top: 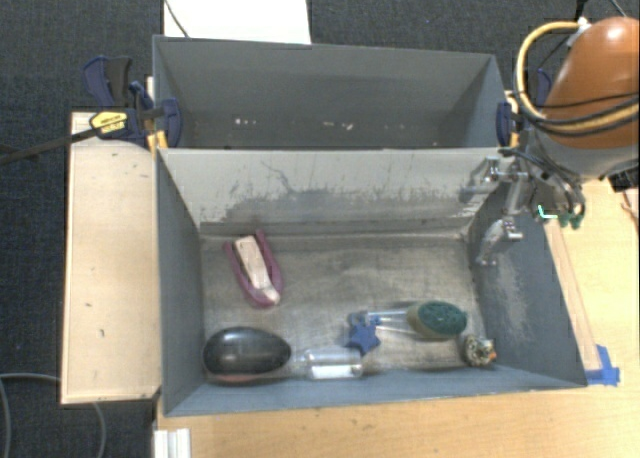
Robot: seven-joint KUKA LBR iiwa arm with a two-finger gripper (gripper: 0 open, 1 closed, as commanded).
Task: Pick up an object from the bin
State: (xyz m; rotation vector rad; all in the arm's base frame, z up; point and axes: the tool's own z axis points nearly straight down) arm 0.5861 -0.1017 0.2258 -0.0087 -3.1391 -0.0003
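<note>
Along the near wall of the bin (330, 186) lie a dark oval object (246, 354) in the near left corner, a small clear bottle (333, 363), a blue piece (362, 334), a round green object (441, 319) and a small brownish object (479, 350) near the right corner. A pink and purple object (256, 268) lies by the left wall. The gripper (490, 246) hangs at the right wall, apart from all of them, the green one nearest; I cannot tell whether it is open or closed.
</note>
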